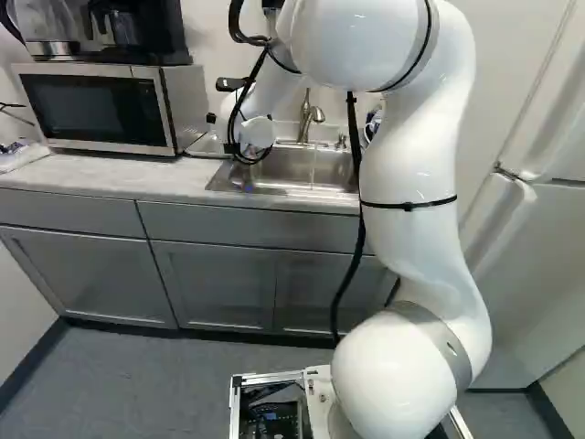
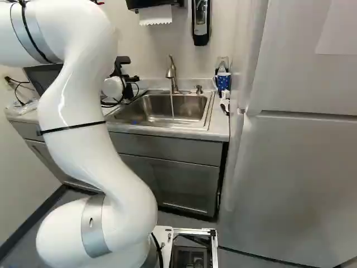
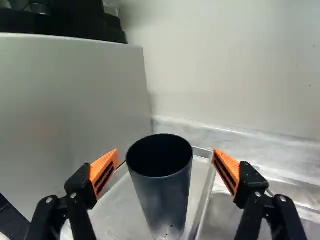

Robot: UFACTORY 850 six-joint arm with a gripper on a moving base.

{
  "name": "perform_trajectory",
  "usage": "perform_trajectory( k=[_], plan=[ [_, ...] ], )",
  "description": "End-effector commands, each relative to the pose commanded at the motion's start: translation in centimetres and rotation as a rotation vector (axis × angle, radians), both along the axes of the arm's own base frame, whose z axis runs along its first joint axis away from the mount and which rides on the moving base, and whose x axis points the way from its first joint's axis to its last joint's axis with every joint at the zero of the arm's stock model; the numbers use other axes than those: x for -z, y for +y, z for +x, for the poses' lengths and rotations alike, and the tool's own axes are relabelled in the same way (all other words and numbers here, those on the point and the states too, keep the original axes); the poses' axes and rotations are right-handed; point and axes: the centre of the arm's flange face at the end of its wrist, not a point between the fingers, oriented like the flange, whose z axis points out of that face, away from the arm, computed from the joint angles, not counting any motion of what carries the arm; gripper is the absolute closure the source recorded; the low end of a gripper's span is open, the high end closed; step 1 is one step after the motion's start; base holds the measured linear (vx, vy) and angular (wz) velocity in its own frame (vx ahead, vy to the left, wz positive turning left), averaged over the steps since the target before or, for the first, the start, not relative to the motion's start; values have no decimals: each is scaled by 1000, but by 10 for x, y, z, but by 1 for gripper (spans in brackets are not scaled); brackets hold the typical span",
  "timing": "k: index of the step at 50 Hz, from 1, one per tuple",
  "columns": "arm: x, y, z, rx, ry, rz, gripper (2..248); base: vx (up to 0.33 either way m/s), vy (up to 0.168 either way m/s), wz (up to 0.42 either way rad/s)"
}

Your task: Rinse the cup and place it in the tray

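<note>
Charcoal-grey and cylindrical, the cup stands in the metal tray, its round mouth facing the wrist camera. Its inside is too dark to read, and its foot cannot be made out at the edge of the wrist view, where a few small dark specks show low on its side.

In the right base view, the gripper appears only as a small black shape beyond the arm's white wrist, its fingertips hard to separate. The wrist view is clearer: the gripper is spread wide, its orange pads on either side of the cup, with a gap at each side.

In the base views the arm masks the cup; only part of the tray shows in the left one, between the microwave and the sink. A black appliance on the microwave is cut off by that view's top edge.

From the faucet a thin stream of water falls into the sink. A small blue item at the sink is too small to identify. Beyond the sink stands a blue patterned mug, mostly hidden by the arm in the left base view.
</note>
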Motion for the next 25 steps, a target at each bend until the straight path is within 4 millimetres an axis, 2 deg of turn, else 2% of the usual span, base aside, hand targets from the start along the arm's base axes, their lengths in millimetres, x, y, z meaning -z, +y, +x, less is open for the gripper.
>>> perform_trajectory(
  k=[25],
  plan=[
    [-29,0,0,0,-45,18,3,0,0,0]
  ],
)
